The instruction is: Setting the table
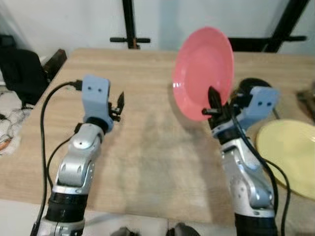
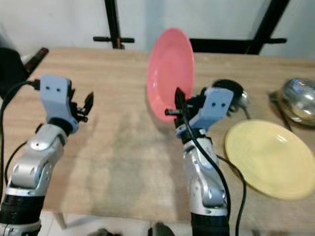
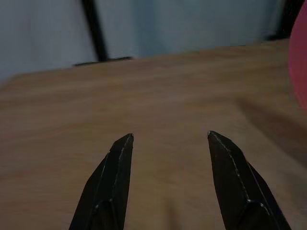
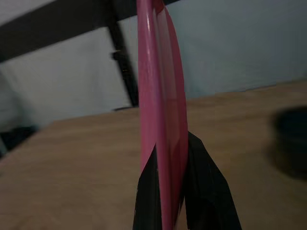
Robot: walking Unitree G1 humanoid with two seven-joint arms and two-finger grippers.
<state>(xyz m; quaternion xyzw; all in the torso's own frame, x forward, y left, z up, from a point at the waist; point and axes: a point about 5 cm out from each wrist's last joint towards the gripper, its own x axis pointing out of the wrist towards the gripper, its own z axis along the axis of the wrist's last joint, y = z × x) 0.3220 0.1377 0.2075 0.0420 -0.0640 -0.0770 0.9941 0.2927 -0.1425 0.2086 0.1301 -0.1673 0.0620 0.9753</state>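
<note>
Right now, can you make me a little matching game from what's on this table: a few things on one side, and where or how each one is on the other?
Things:
1. pink plate
2. yellow plate
3. left claw
4. metal bowl

States:
a. open, holding nothing
b. lying flat on the table
c. held on edge by the right claw
d. at the table's far right edge

Pairs: 1-c, 2-b, 3-a, 4-d

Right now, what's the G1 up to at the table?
Setting the table. The right gripper is shut on the rim of a pink plate, holding it upright above the wooden table. The left gripper is open and holds nothing, over bare wood. A yellow plate already lies flat on the robot's right.
</note>
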